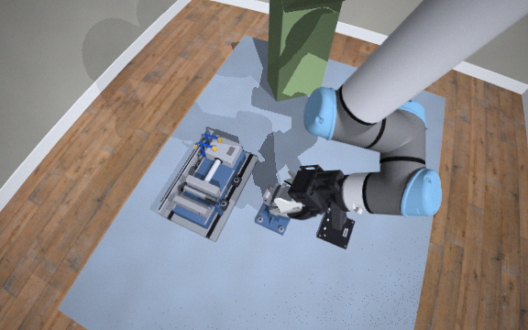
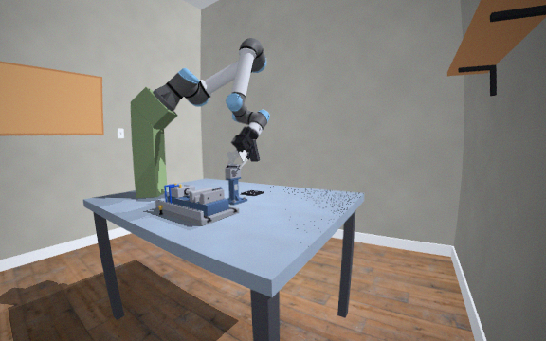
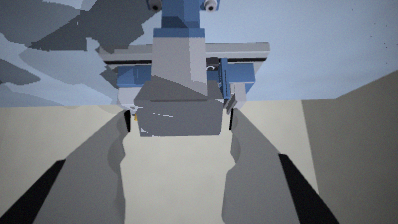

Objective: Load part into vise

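Observation:
The part (image 3: 180, 121) is a grey block resting at the V-block (image 1: 268, 197) (image 2: 232, 172) (image 3: 175, 62) on its blue post. Its slot cannot be made out. My gripper (image 3: 181, 110) (image 2: 238, 160) is open around the part, with a narrow gap between each fingertip and the part's ends in the wrist view. The vise (image 1: 227, 171) (image 2: 216, 208) stands open with nothing between its jaws. Its fixed jaw (image 1: 192, 206) is at the end away from the air cylinder (image 1: 224, 152). The work stop is too small to tell. The infeed plate (image 1: 346, 241) (image 2: 253, 192) carries no block.
The green robot pedestal (image 1: 301, 69) (image 2: 146, 156) stands at the back of the table. Blue and yellow air fittings (image 1: 208, 143) stick up at the vise's cylinder end. The V-block's post stands between the vise and the infeed plate.

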`<state>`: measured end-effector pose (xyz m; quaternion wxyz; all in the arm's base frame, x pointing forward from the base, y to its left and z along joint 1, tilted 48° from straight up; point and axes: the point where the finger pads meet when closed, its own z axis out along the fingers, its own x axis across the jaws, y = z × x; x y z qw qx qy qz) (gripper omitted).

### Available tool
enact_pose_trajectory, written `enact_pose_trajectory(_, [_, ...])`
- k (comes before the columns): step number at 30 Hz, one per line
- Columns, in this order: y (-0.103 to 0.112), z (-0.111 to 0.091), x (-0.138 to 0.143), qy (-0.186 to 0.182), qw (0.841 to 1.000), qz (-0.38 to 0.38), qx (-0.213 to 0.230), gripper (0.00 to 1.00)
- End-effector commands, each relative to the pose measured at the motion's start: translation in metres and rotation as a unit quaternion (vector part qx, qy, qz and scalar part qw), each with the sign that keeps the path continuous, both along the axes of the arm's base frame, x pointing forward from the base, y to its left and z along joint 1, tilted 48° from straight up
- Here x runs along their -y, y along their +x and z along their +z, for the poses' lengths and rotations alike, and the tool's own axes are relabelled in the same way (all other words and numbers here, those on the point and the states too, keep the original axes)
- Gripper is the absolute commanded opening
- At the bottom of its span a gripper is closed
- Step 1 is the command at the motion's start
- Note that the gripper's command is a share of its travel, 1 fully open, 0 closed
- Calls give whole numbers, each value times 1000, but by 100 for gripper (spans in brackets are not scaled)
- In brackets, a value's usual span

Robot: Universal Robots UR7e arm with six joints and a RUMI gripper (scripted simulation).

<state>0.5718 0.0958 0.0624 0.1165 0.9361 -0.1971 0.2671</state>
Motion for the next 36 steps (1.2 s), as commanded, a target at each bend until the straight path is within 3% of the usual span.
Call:
enact_pose_trajectory(1, [0, 0, 0, 0, 1000, 0, 1, 51])
enact_pose_trajectory(36, [2, -2, -1, 19, 1000, 13, 8, 51])
